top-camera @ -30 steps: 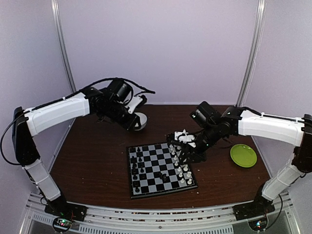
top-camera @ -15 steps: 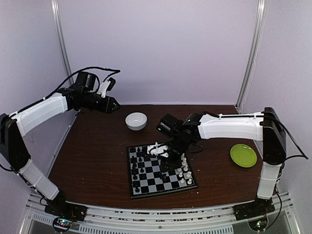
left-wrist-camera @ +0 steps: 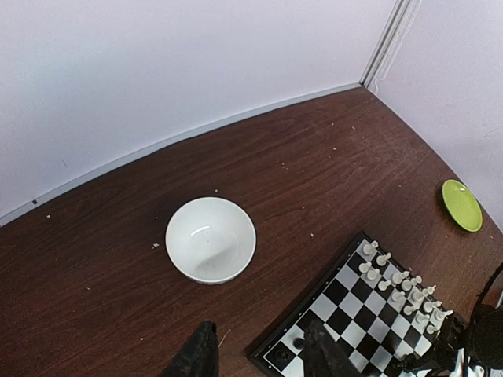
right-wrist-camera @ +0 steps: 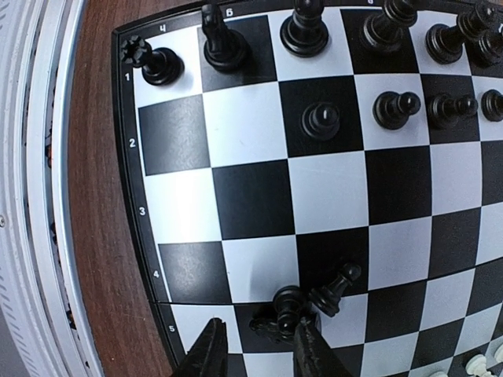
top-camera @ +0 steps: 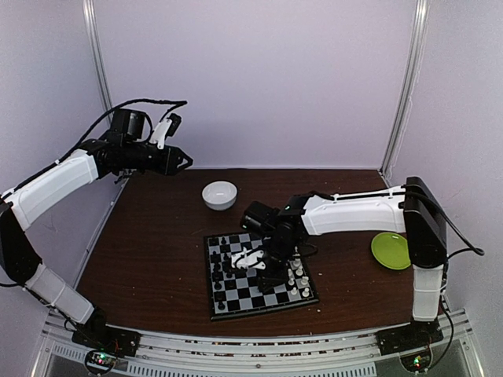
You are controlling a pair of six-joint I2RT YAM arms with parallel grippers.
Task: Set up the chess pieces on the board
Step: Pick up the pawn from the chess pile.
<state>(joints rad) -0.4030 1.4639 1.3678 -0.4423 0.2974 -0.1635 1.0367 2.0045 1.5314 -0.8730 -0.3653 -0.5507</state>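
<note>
Right wrist view puts clustered black chess pieces (right-wrist-camera: 302,305) just beyond the fingertips of the half-open, empty right gripper (right-wrist-camera: 261,355).

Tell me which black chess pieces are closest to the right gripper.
The small clump of black pieces mid-board, directly in front of the right gripper. The other black pieces stand farther off, in rows along the board edge.

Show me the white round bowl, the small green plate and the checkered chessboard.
white round bowl (left-wrist-camera: 211,245): left wrist view, bare inner bottom.
small green plate (left-wrist-camera: 462,205): left wrist view, its bare middle.
checkered chessboard (right-wrist-camera: 242,116): right wrist view, an empty white square.
</note>
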